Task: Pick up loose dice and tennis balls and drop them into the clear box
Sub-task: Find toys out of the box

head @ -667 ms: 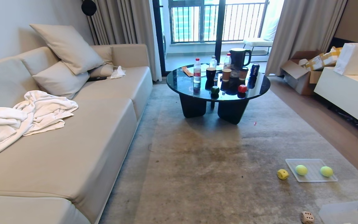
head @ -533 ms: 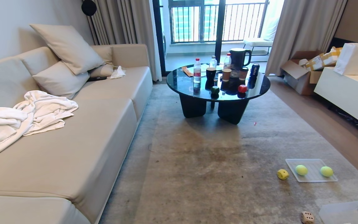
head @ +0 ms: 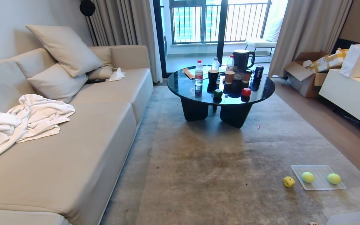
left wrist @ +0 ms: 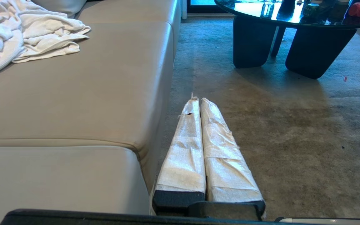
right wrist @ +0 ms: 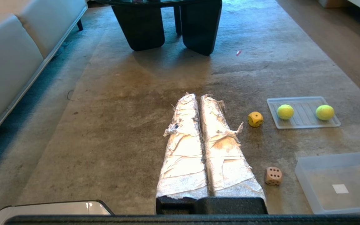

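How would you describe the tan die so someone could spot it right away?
Start at the grey rug in front of the round black coffee table. Find the clear box on it; the tan die sits on the rug just beside it. The other die nearby is yellow.

Beige sofa (head: 73,131), grey rug (head: 217,162), black round table (head: 220,90), daylit balcony door (head: 220,22)

Two tennis balls (head: 308,177) lie on a tray (head: 318,187) — one die (head: 288,182) just left of it.
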Controlling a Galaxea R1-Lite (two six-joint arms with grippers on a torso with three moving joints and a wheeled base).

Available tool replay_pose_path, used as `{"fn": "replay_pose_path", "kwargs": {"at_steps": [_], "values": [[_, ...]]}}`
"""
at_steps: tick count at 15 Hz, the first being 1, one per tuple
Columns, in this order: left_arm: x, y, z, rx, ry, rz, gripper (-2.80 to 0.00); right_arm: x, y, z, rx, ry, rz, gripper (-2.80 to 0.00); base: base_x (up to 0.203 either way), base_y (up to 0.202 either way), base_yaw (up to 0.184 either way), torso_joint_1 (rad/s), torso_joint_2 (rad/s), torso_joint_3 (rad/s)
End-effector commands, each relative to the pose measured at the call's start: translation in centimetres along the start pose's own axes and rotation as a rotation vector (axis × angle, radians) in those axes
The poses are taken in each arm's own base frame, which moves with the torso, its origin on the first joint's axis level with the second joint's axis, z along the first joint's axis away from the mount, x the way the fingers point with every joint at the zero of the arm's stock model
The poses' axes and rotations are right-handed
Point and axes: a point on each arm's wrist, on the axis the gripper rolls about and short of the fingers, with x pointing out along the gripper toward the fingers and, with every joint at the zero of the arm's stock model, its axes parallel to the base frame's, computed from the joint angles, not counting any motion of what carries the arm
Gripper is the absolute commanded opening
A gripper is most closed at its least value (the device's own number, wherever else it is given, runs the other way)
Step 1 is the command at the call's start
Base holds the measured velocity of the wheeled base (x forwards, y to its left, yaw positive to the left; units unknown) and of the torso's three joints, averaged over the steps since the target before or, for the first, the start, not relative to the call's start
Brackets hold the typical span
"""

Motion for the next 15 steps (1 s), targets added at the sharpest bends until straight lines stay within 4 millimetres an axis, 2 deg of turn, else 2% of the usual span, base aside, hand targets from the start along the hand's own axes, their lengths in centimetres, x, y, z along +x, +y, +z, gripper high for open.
{"fn": "replay_pose_path", "kwargs": {"at_steps": [1, 10, 15], "values": [[0.01, 0.00, 0.00, 0.000, 0.002, 0.001, -2.80, 0.00, 0.00, -0.01, 0.000, 0.001, 0.000, -2.80, 0.183, 0.000, 0.003, 0.002, 0.00, 0.001], [0.01, 0.00, 0.00, 0.000, 0.002, 0.000, -2.80, -0.01, 0.00, 0.02, 0.000, -0.001, 0.000, -2.80, 0.184, 0.000, -0.002, 0.004, 0.00, 0.001], [0.01, 0.00, 0.00, 0.000, 0.002, 0.000, -2.80, 0.00, 0.00, -0.01, 0.000, 0.001, 0.000, -2.80, 0.037, 0.000, 0.000, 0.001, 0.00, 0.001]]}}
